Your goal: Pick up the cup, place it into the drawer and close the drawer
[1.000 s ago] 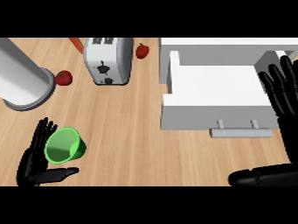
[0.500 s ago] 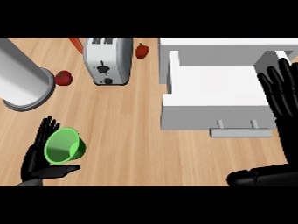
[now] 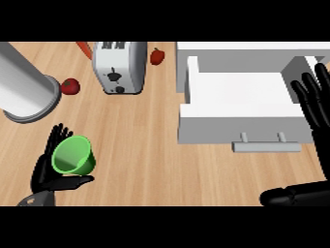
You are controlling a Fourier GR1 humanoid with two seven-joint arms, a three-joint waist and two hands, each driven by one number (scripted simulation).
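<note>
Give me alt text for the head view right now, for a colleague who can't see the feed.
The left hand cradles a green cup at the wooden counter's lower left, fingers behind it and thumb beneath. The right hand rests open beside an open white drawer. A toaster, a grey cylinder and small red items sit farther back.

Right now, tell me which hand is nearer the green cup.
Left. The left hand is cupped round the green cup; the right hand rests open far across the counter, beside the open drawer.

no readable text, labels, or numbers
</note>
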